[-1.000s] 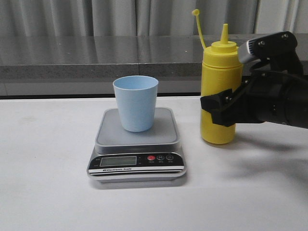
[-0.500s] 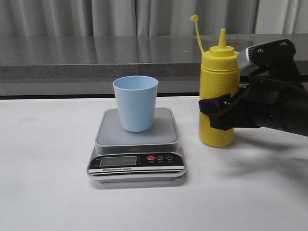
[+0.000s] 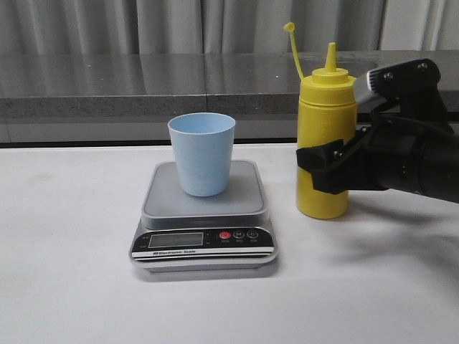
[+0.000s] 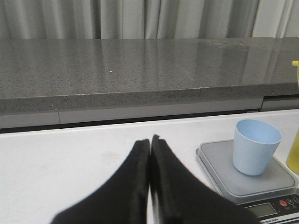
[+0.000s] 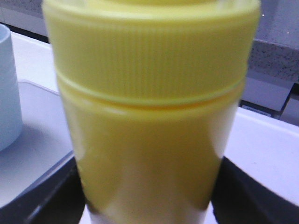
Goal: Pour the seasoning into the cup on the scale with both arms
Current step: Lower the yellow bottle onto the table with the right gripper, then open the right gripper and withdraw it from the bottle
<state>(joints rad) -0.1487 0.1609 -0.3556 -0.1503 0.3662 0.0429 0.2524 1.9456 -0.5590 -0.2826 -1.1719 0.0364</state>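
The yellow seasoning bottle [image 3: 326,136] stands upright to the right of the scale [image 3: 204,208], with its tethered cap [image 3: 289,27] off the nozzle. My right gripper [image 3: 320,169] is shut on the bottle's lower half. In the right wrist view the bottle [image 5: 149,116] fills the frame between the gripper's fingers [image 5: 58,198]. The light blue cup [image 3: 202,154] stands upright on the scale platform. My left gripper [image 4: 150,140] is shut and empty over the table, left of the scale [image 4: 219,163] and cup [image 4: 256,145]. It does not show in the front view.
A grey stone ledge [image 3: 143,100] runs along the back of the white table [image 3: 72,236], with curtains behind it. The scale's black panel with its red button [image 3: 225,235] faces the front. The cup [image 5: 7,88] and scale [image 5: 28,158] lie beside the bottle in the right wrist view.
My right gripper and the bottle shifted slightly left and down and the bottle came upright. Over the last half second nothing moved.
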